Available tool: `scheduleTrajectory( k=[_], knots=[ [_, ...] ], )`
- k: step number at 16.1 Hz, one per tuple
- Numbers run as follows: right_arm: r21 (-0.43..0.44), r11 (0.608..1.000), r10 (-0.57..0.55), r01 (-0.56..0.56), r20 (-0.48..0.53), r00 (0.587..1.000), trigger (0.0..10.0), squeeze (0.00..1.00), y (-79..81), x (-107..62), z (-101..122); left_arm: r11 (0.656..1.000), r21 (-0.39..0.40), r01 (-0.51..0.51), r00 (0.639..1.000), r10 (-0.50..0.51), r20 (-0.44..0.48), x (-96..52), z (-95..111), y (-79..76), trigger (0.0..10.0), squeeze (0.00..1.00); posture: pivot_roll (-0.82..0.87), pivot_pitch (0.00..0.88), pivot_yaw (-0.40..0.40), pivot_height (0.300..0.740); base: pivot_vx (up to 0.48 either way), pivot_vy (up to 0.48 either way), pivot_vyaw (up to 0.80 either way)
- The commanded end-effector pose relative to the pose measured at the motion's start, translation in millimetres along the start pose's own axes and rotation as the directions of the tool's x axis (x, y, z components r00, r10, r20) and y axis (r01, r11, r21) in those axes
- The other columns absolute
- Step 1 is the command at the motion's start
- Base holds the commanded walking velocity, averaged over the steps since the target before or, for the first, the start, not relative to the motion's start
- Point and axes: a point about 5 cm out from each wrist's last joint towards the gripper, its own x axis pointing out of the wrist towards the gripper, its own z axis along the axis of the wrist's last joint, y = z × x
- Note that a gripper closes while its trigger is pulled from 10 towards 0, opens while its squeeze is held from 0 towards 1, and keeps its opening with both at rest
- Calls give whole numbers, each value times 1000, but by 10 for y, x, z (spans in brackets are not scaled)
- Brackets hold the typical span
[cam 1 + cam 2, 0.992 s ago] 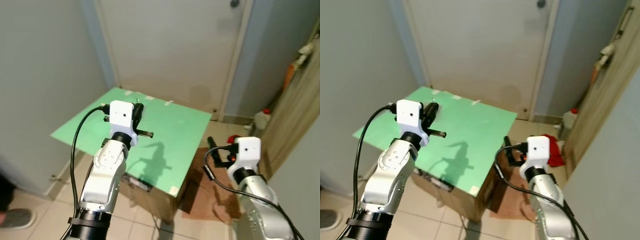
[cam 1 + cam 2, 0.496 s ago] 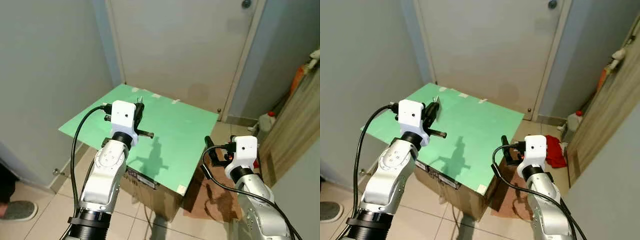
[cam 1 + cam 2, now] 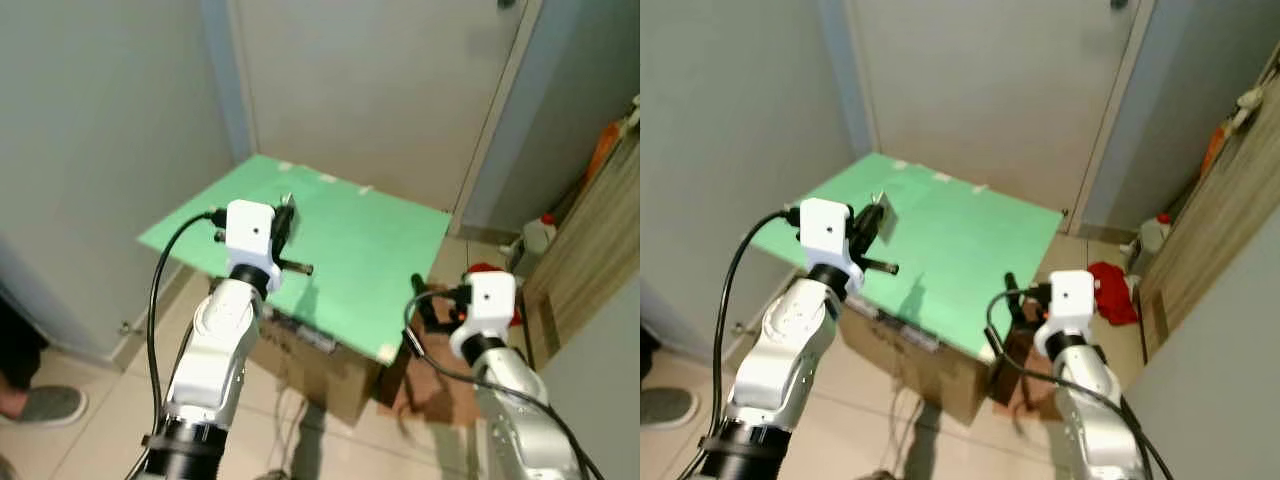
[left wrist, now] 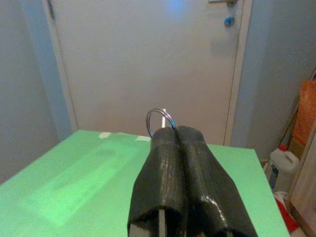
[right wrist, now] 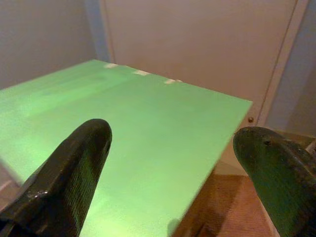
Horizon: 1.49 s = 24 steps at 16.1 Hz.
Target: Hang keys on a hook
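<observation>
The left gripper [image 4: 178, 136] is pinching its 2 fingers tight on the thin silver metal key ring [image 4: 159, 120], up above the green board, probably light, stiff and slippery, while the right gripper [image 5: 170, 163] is hanging wide open, empty.

We hold our left gripper [image 4: 177, 132] raised ahead, fingers pressed together (a key ring [image 4: 159, 120] pinched at their tips). Our right gripper [image 5: 173, 148] sits lower, its fingers [image 5: 74, 168] spread wide apart.
</observation>
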Motion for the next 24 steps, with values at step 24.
scheduleTrajectory(
  k=[24],
  knots=[
    [-27,1000,10,-10,-6,1000,10000,0,-36,-8,-74,991,125,40,999,-38,-24,-17,-74,42,0,0,-61,0,53,740,-98,166,-184]
  ],
)
